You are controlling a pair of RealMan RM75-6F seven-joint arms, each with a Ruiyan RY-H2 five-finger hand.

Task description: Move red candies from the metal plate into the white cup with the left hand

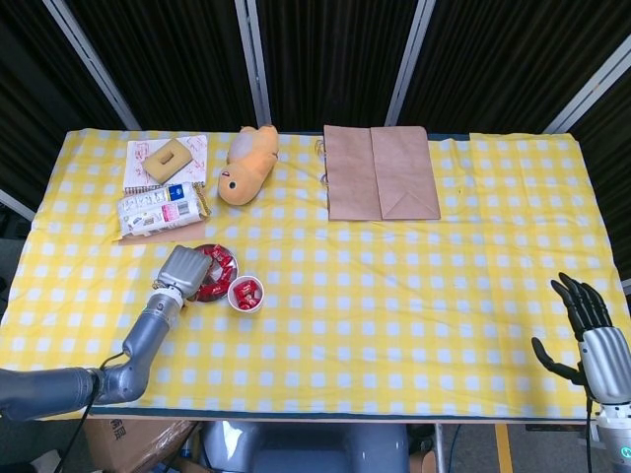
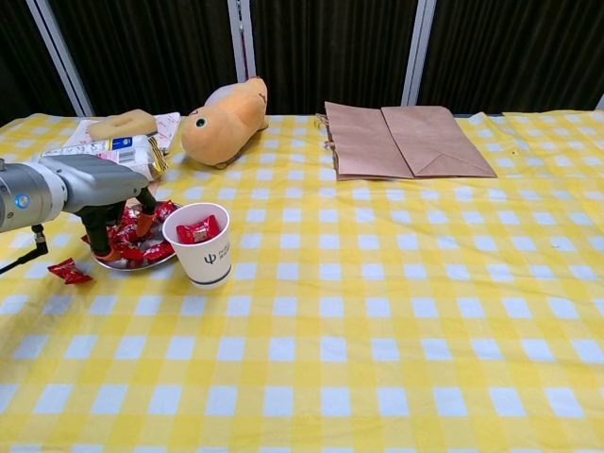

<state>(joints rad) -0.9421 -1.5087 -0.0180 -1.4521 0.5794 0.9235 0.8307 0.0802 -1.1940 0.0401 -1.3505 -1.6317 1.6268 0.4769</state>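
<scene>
Right hand (image 1: 590, 335), at the near right table edge in the head view: fingers spread apart, holding nothing, well apart from every object. Left hand (image 2: 106, 193), at 9 o'clock in the chest view: lowered over the metal plate (image 2: 142, 263), fingertips (image 2: 111, 253) down among the red candies (image 2: 151, 251); whether a candy is pinched cannot be told. White cup (image 2: 203, 243): upright, just beside the plate at its 3 o'clock, with red candies already inside it. One stray red candy (image 2: 69, 272) lies on the yellow checked tablecloth (image 2: 377, 311), near the plate at its 8 o'clock. Beyond the plate, toward 11 o'clock: a packaged snack (image 1: 158, 208) and a tan block (image 1: 168, 160) resting on printed paper (image 1: 192, 150). At 12 o'clock from the cup: an orange plush toy (image 2: 226, 111) lying on its side. Farthest, toward 1 o'clock: a flat brown paper bag (image 2: 406, 140).
</scene>
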